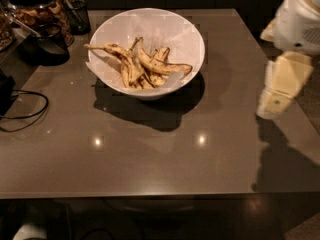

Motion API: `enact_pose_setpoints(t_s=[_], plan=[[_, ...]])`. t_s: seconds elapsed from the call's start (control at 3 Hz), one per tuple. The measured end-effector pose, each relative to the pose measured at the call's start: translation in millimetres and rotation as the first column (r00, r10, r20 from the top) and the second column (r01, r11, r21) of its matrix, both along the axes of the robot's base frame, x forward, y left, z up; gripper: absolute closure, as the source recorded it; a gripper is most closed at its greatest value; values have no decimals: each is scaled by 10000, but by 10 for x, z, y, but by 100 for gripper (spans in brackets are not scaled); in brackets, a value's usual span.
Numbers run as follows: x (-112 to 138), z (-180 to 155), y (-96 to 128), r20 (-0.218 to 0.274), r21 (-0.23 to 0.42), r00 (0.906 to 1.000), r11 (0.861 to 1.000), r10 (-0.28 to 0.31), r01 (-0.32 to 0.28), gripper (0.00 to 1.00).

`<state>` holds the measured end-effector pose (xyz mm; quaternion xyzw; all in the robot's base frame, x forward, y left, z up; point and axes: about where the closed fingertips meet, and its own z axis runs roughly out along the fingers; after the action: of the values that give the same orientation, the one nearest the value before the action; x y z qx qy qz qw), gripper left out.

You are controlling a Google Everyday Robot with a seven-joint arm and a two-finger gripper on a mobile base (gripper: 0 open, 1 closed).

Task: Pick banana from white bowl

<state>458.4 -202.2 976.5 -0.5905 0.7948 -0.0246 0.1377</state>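
White bowl (pixel 194 38) holds the banana (pixel 161 65), which lies across the pile with its dark tip to the right. The gripper (pixel 278 90) hangs well apart, over the table's (pixel 150 169) right edge; it is open, not clenched. Reach, grasp and lift all remain.

1 camera looks steeply down across the table (pixel 150 169) from its near edge; hand (pixel 274 103) at right.
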Motion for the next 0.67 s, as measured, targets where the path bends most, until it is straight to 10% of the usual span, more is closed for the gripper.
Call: enact_pose_setpoints(t_s=[0.67], plan=[[644, -124, 574, -891, -128, 9959, 9998, 145, -157, 0]])
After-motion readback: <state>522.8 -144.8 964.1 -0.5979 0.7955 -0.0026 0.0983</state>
